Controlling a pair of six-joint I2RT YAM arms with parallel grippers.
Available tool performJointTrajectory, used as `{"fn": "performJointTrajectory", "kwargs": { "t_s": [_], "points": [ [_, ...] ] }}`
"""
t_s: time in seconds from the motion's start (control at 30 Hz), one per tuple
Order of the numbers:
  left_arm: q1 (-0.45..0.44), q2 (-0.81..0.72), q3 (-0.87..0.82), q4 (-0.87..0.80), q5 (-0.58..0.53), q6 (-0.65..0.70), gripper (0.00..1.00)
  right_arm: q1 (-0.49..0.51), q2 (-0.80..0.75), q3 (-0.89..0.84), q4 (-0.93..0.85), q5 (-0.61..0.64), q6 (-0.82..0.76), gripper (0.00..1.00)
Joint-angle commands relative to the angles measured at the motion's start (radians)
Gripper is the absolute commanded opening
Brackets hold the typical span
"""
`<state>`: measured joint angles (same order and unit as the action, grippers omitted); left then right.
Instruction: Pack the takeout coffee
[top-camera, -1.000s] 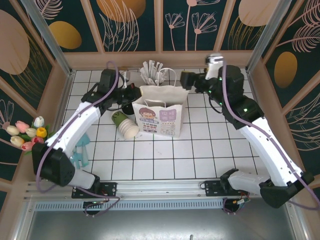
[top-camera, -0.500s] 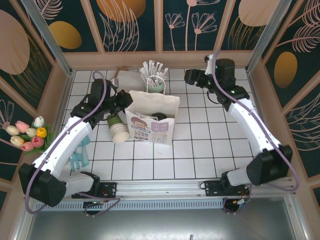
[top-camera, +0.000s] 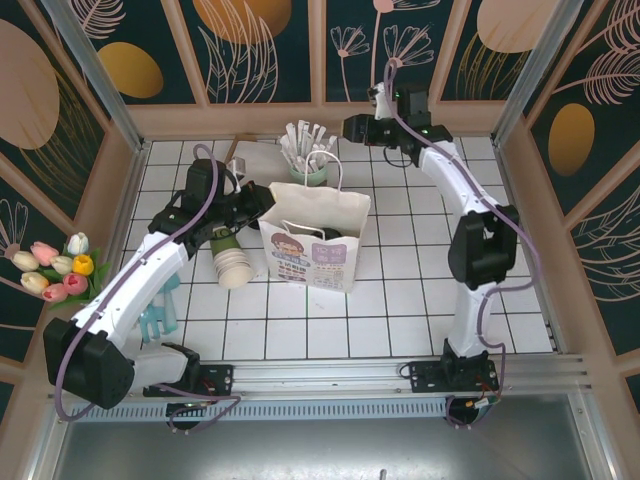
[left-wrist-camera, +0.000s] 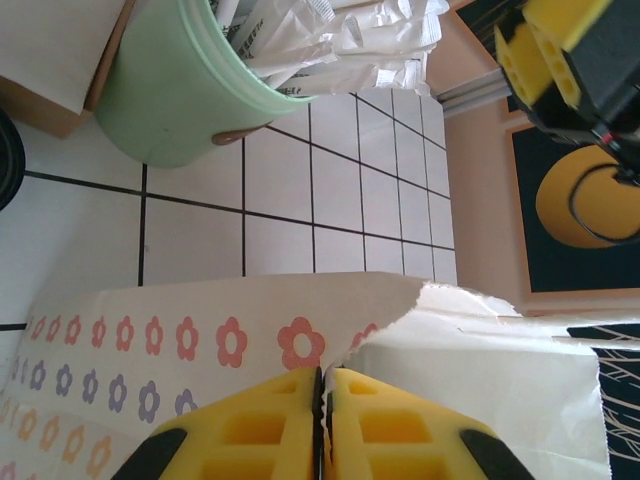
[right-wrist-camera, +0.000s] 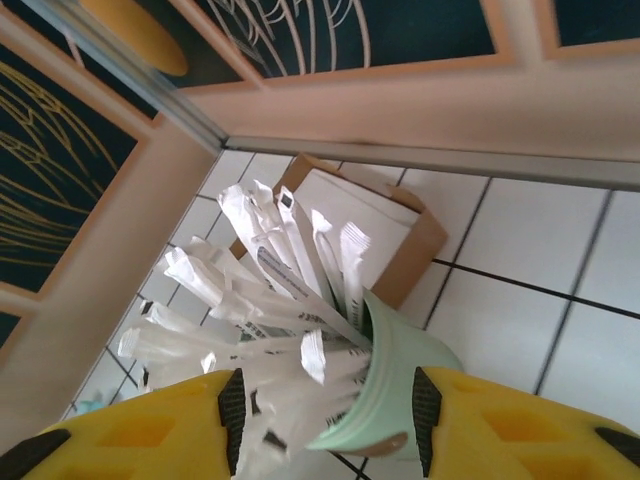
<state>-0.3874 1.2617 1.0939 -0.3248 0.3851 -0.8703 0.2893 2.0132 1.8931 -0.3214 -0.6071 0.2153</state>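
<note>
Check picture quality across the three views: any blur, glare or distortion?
Top external: even light, sharp, soft shadows by the paper bag; corner posts splay from the wide lens. Left wrist: the left claw is slightly soft, the bag's white side nearly washed out. Right wrist: the right claw is blurred at the bottom edge, the straw holder fairly sharp.

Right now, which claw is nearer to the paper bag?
Left. The left claw is shut on the rim of the paper bag, so it touches it. The right claw is apart from the bag, behind it, at the straw holder.
</note>
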Motion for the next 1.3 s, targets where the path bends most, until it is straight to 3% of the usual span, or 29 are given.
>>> {"fn": "performJointTrajectory", "kwargs": {
  "t_s": [0.0,0.2,0.57,0.73,1.1,1.27],
  "points": [
    [-0.005,-0.003,-0.019,0.032,0.020,-0.029,0.15,0.031,0.076,0.118,-0.069,-0.075,0.002,0.48],
    [-0.006,0.009,-0.023,0.012,0.016,0.001,0.20,0.047,0.150,0.189,-0.066,-0.056,0.016,0.39],
    [-0.006,0.036,0.000,-0.011,0.011,0.057,0.24,0.071,0.124,0.190,-0.031,0.001,-0.014,0.01],
    [-0.006,0.043,0.016,-0.014,0.012,0.087,0.28,0.071,0.057,0.199,-0.039,0.033,-0.043,0.00],
    [0.002,0.031,0.081,0.028,0.026,0.192,0.66,0.071,-0.235,0.169,-0.040,0.110,-0.134,0.00],
    [0.021,-0.014,0.080,0.067,-0.025,0.247,0.94,0.085,-0.414,0.112,-0.099,0.212,-0.234,0.00]
  ]
}}
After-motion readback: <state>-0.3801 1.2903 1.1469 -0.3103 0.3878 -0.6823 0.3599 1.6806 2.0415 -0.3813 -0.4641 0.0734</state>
